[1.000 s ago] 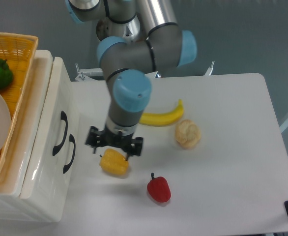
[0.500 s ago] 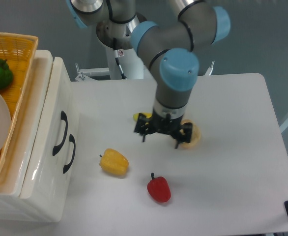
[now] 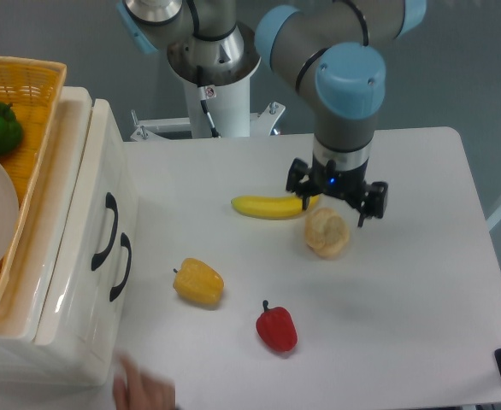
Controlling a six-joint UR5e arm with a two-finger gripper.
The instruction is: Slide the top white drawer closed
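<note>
- My pincer hangs over the middle of the table, its two fingers spread wide and gripping nothing, high above the bread roll and the right end of the banana
- The top white drawer sits at the left edge of the view, its black curved handle facing the table; its front looks nearly level with the lower drawer, so I judge it shut or close to it, though I cannot tell the exact gap from above
- I am well apart from the cabinet, with the yellow pepper lying between us and the red pepper nearer the front edge
- If any push remains, I would approach low and to the left, skirting the yellow pepper, and press flat on the drawer face beside the handle, not on the handle's curve, so the fingers do not slip
- Push straight and square, or the drawer may jam or the cabinet shift under the wicker basket
- A hand shows at the bottom edge near the cabinet; I would keep clear of it
</note>
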